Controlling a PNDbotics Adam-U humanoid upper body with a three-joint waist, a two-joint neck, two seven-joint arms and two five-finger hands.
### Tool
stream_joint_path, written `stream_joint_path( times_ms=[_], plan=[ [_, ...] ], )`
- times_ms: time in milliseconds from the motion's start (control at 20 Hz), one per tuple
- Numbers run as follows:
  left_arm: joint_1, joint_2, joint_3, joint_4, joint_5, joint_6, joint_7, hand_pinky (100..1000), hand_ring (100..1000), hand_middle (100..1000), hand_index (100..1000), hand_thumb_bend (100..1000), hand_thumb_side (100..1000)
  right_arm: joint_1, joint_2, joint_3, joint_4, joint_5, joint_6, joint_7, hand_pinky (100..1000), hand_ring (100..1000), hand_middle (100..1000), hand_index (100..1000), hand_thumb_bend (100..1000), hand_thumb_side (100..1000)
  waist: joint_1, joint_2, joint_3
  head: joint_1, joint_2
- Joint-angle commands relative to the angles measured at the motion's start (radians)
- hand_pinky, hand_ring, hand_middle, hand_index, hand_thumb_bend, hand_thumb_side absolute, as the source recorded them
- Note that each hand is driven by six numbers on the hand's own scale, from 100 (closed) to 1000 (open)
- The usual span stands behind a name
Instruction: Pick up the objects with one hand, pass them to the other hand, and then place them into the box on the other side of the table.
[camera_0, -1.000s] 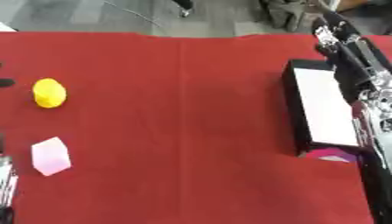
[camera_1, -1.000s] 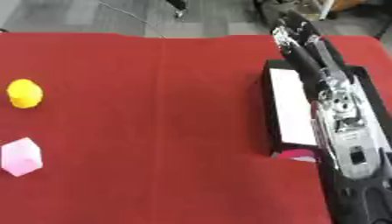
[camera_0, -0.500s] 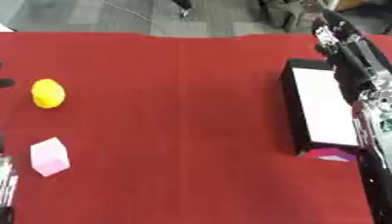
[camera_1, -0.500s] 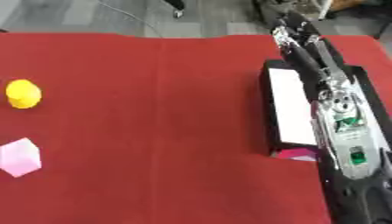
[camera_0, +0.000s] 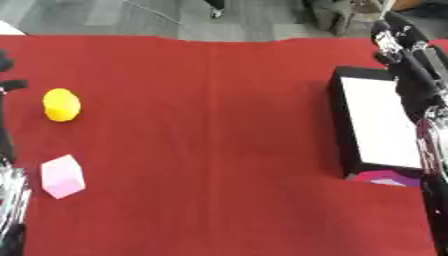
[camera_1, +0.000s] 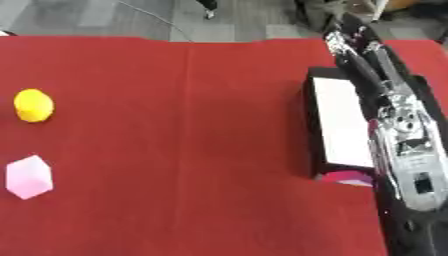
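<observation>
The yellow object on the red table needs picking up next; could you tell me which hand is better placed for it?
Probably the left. The yellow object lies on the table's left side, by the left arm; the right hand stretches over the box opposite.

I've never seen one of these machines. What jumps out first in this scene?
A bright red tablecloth fills the view. At the right, the robot's right hand stretches with straight fingers over a black box with a white floor. Far left lie a yellow rounded object and, nearer, a pale pink block, both untouched.

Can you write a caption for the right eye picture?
Right hand stretched over the box; yellow ball and pink block wait.
</observation>
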Motion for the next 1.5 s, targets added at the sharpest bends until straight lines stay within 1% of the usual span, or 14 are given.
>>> stream_joint_path(
  times_ms=[50,300,500,650,700,750,800,1050,1100,1150,1200,1250,1350,1500],
  plan=[
    [-0.023,0.079,0.01,0.0,-0.03,0.05,-0.005,598,719,653,818,258,745,-0.009,-0.032,-0.01,-0.013,0.006,0.001,-0.003,1000,1000,968,1000,100,613,0.007,-0.013,-0.001,0.02,-0.001],
    [-0.041,0.26,-0.009,0.058,-0.053,0.186,-0.051,622,736,666,824,248,729,-0.004,-0.044,-0.011,-0.012,0.009,0.002,-0.003,1000,1000,968,1000,100,613,0.019,-0.011,-0.002,0.039,-0.013],
    [-0.051,0.402,-0.033,0.098,-0.055,0.291,-0.132,647,751,683,842,248,713,-0.002,-0.053,-0.011,-0.011,0.012,0.002,-0.003,1000,1000,968,1000,100,614,0.026,-0.009,-0.004,0.074,-0.019],
    [-0.055,0.487,-0.042,0.127,-0.036,0.354,-0.214,672,768,701,865,250,708,0.0,-0.058,-0.013,-0.01,0.013,0.003,-0.004,1000,1000,968,1000,100,615,0.029,-0.005,-0.003,0.099,-0.021],
    [-0.057,0.512,-0.043,0.14,-0.028,0.37,-0.243,680,772,703,871,194,710,0.001,-0.06,-0.013,-0.009,0.013,0.003,-0.004,1000,1000,969,1000,100,610,0.03,-0.005,-0.002,0.103,-0.02],
    [-0.06,0.537,-0.044,0.157,-0.021,0.385,-0.275,688,778,711,878,271,693,0.002,-0.062,-0.013,-0.009,0.014,0.003,-0.004,1000,1000,969,1000,100,616,0.031,-0.004,-0.001,0.105,-0.019],
    [-0.062,0.56,-0.046,0.178,-0.012,0.398,-0.312,698,786,720,887,288,692,0.003,-0.064,-0.014,-0.008,0.015,0.003,-0.004,1000,1000,969,1000,100,616,0.032,-0.003,0.0,0.107,-0.018],
    [-0.063,0.641,-0.045,0.281,-0.011,0.46,-0.517,756,823,758,909,343,657,0.009,-0.071,-0.015,-0.005,0.018,0.004,-0.005,1000,1000,969,1000,100,616,0.034,-0.001,0.004,0.128,-0.014],
    [-0.063,0.65,-0.042,0.299,-0.02,0.471,-0.555,767,828,764,913,313,636,0.009,-0.072,-0.015,-0.005,0.018,0.004,-0.005,1000,1000,969,1000,100,615,0.034,-0.001,0.004,0.133,-0.015],
    [-0.063,0.657,-0.038,0.317,-0.03,0.481,-0.591,777,833,769,914,365,616,0.01,-0.073,-0.016,-0.005,0.019,0.004,-0.005,1000,1000,969,1000,100,616,0.034,-0.001,0.005,0.137,-0.015],
    [-0.063,0.664,-0.033,0.333,-0.041,0.493,-0.627,794,842,773,912,392,575,0.01,-0.073,-0.016,-0.005,0.019,0.004,-0.005,1000,1000,969,1000,100,616,0.034,-0.001,0.005,0.138,-0.016],
    [-0.063,0.671,-0.028,0.345,-0.052,0.502,-0.662,817,854,779,908,425,509,0.011,-0.074,-0.016,-0.004,0.02,0.004,-0.005,1000,1000,969,1000,100,616,0.034,0.0,0.006,0.137,-0.016],
    [-0.066,0.683,-0.017,0.376,-0.072,0.526,-0.744,840,864,781,897,452,404,0.013,-0.075,-0.016,-0.003,0.02,0.005,-0.005,1000,1000,969,1000,100,617,0.034,0.0,0.007,0.131,-0.013],
    [-0.078,0.697,-0.001,0.425,-0.106,0.558,-0.852,867,880,793,894,437,332,0.015,-0.078,-0.016,-0.002,0.022,0.005,-0.005,1000,1000,970,1000,100,617,0.034,0.001,0.008,0.126,-0.011]
  ],
)
